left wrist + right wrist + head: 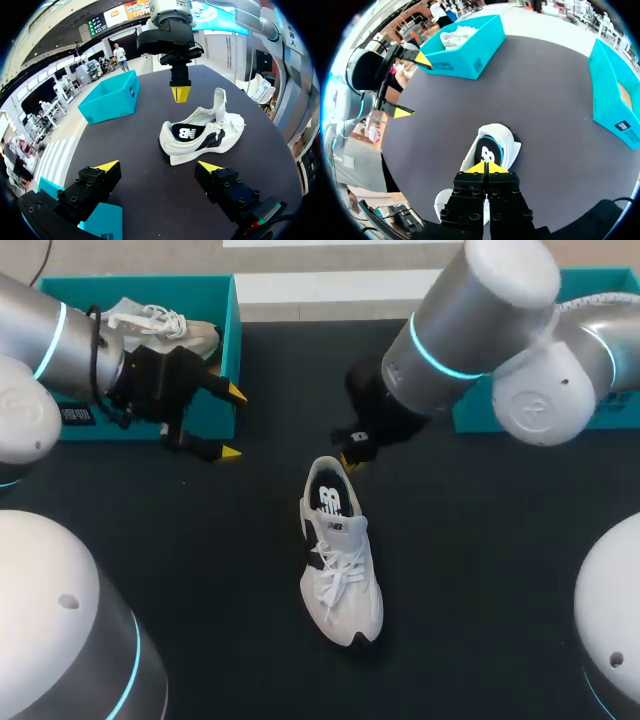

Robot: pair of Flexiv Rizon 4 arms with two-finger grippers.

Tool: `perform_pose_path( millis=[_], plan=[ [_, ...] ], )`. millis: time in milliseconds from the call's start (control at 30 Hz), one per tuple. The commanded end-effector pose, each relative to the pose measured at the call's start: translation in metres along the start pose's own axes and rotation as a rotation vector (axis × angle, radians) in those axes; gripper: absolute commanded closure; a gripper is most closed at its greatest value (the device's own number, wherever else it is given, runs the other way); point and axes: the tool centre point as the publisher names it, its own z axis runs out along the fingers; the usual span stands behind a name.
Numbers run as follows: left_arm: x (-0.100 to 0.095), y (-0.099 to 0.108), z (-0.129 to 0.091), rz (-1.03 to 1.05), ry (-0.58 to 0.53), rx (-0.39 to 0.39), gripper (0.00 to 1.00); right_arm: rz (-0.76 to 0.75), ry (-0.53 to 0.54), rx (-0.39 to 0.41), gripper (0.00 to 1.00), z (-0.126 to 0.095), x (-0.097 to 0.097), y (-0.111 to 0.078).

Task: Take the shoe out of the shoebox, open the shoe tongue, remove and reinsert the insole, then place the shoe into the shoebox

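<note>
Currently out of the shoebox [228, 330] and upright on the table [480, 570]: the shoe [340, 555]. Just behind its heel, the right gripper [485, 167], tips pressed together; well left of the shoe, the left gripper [233, 424], spread wide and empty. Risks nudging or tipping the shoe if lowered closed onto the heel collar; likely misses the tongue without opening first.

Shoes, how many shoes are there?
2. One white sneaker lies on the black table; a second sneaker sits in the left teal shoebox. The right shoebox is partly hidden and may hold more.
</note>
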Motion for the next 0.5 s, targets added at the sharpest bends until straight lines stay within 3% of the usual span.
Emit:
perform_pose_path(
  millis=[33, 500],
  plan=[
    [-0.0011, -0.0008, 0.0032, 0.001, 0.005, -0.005, 0.0, 0.005, -0.165, 0.005, 1.0, 0.0035, 0.0044, -0.0007],
    [-0.0012, -0.0054, 0.0029, 0.019, 0.028, -0.001, 0.0, 0.005, -0.158, 0.011, 1.0, 0.0042, 0.0044, -0.0003]
  ],
)
